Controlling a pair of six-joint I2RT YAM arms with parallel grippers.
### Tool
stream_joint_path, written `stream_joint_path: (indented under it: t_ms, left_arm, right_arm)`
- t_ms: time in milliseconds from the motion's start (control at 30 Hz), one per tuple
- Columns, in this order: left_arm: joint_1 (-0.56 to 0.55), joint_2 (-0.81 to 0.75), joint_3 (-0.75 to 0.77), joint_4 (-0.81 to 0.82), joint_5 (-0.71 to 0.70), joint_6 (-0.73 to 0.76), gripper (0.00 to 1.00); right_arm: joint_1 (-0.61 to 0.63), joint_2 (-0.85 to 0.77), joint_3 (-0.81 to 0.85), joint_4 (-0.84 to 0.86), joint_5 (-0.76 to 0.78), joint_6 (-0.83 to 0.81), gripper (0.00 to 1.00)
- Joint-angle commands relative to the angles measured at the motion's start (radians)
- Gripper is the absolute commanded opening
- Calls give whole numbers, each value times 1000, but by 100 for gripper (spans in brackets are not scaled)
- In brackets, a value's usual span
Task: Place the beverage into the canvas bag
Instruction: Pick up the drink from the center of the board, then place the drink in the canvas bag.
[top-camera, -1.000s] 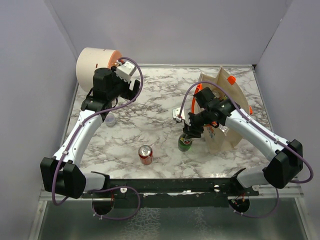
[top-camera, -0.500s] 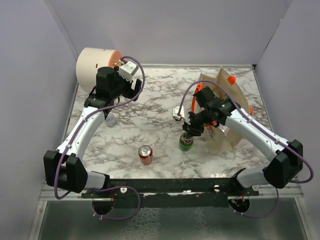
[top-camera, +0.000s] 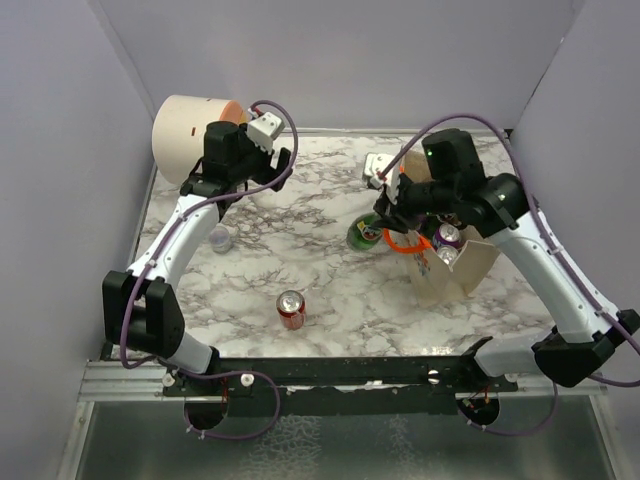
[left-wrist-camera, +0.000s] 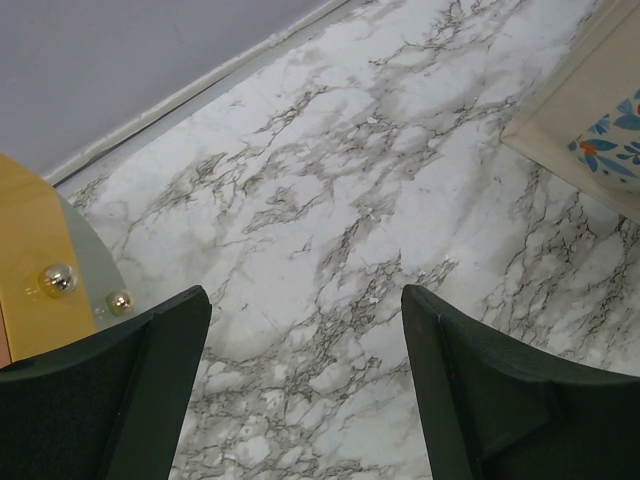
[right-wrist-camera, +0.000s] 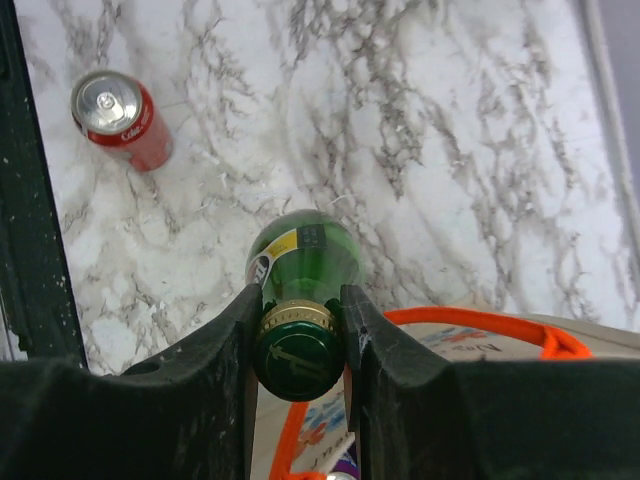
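My right gripper (top-camera: 385, 215) (right-wrist-camera: 298, 325) is shut on the neck of a green bottle (top-camera: 366, 232) (right-wrist-camera: 300, 268) and holds it lifted off the table, just left of the beige canvas bag (top-camera: 465, 265). The bag's orange handle (top-camera: 405, 243) (right-wrist-camera: 470, 322) lies right beside the bottle. Two cans (top-camera: 446, 240) show in the bag's open top. A red can (top-camera: 290, 308) (right-wrist-camera: 117, 116) stands on the marble near the front. My left gripper (left-wrist-camera: 305, 340) is open and empty, high over the back left of the table.
A large beige cylinder (top-camera: 185, 135) with an orange inside stands at the back left; its edge shows in the left wrist view (left-wrist-camera: 30, 270). A small pale can (top-camera: 219, 239) stands by the left arm. Grey walls close in three sides. The bag's printed side (left-wrist-camera: 610, 140) shows at right.
My right gripper has lifted the green bottle off the table and carried it back and up beside the bag. The bag's top now shows cans inside. My left arm has sunk a little.
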Motion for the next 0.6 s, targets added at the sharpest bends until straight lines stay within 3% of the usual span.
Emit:
stream_joint_path:
  t_ms: [0,267,567]
  left_arm:
    - [-18,37,49,60,44,-3,79]
    - [-75,74,63,65,80,59,78]
    - [-202,98,160,47,190,131,77]
  right_arm:
    - [6,-57,209,45,69,115,1]
    - [-55,-51,431,11,219,189,1]
    - [-286,-102,439,4,226,261,1]
